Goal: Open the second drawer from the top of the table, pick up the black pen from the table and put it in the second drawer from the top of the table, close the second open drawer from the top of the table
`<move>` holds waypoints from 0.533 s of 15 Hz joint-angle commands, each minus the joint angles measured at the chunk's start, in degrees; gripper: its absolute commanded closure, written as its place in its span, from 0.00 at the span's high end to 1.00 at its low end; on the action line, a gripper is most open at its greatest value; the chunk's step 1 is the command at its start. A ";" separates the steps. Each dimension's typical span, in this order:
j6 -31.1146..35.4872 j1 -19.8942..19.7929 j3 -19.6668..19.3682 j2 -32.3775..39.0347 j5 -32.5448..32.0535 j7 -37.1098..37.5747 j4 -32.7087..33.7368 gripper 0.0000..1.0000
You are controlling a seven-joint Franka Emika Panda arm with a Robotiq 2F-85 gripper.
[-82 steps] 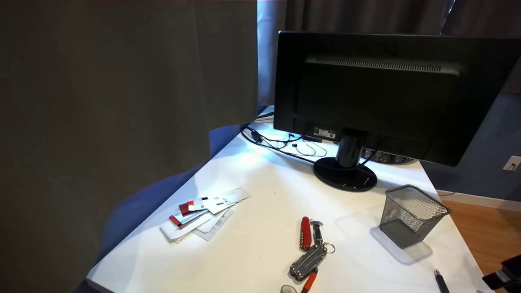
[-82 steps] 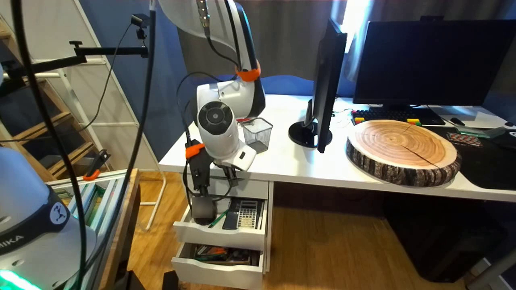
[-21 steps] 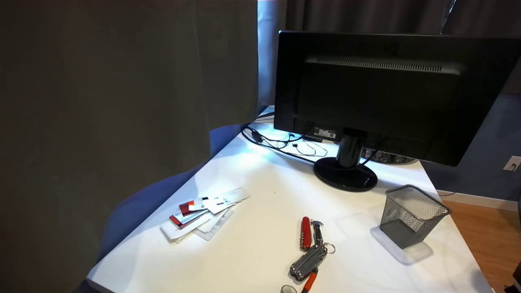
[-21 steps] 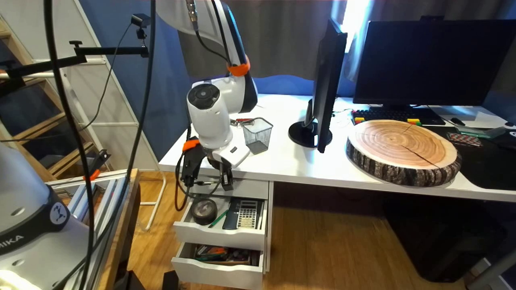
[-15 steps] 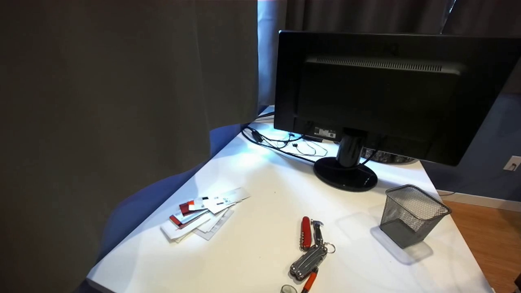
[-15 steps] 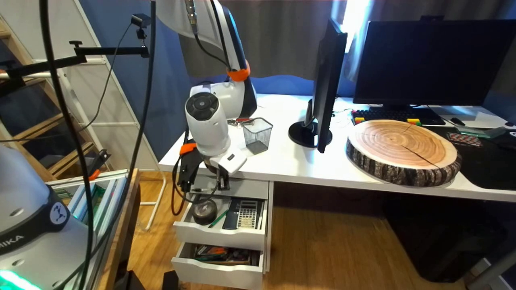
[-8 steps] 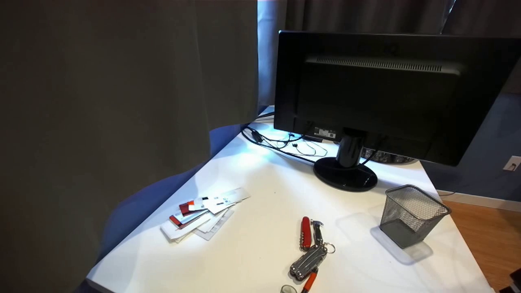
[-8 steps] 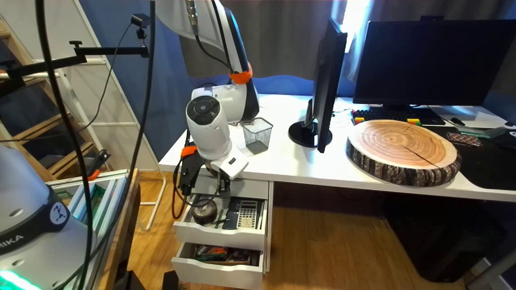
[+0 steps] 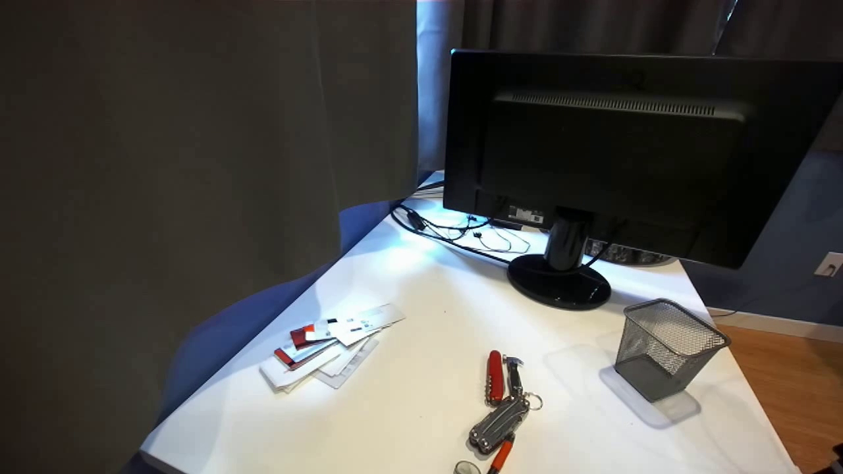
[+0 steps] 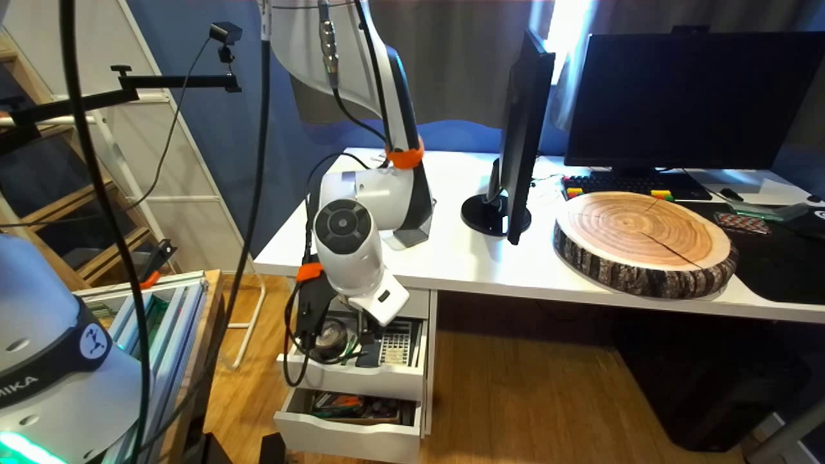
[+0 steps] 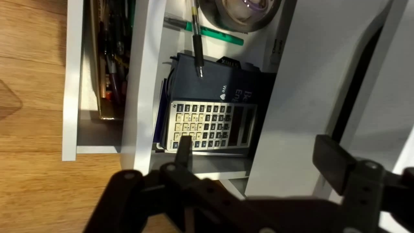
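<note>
We find the black pen (image 11: 197, 48) inside the second drawer (image 10: 361, 380), which stands pulled out under the left end of the white table (image 10: 464, 263). The pen lies across a green pen (image 11: 223, 36), its tip over a dark booklet (image 11: 213, 79) and pointing down, toward a calculator (image 11: 213, 126); its other end runs up beside a round, roll-like object (image 11: 223, 19) and out of the wrist view. The gripper (image 11: 258, 153) has its two fingers spread wide, both well apart from the pen. In the wrist view one finger shows in front of the calculator's edge, the other against the front of the closed top drawer (image 11: 284, 113). The white arm (image 10: 351, 238) hides part of the drawer in an exterior view, so we cannot judge well how high the fingers stand above its contents. Below, the third drawer (image 10: 348, 435) is pulled out too, a box (image 11: 111, 117) of pens in it.

In an exterior view we see a red pocketknife (image 9: 494, 378) and a multi-tool (image 9: 498, 424) on the tabletop, loose cards (image 9: 329, 352) to their left, a mesh cup (image 9: 668, 349) to their right and a monitor (image 9: 593, 151) farther off.
</note>
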 commanded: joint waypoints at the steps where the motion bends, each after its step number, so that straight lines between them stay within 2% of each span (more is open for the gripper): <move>1: -3.72 -2.87 -1.23 1.78 -3.85 -1.10 -0.73 0.69; 8: -4.99 -4.29 -4.00 6.63 -6.34 -4.06 1.14 0.19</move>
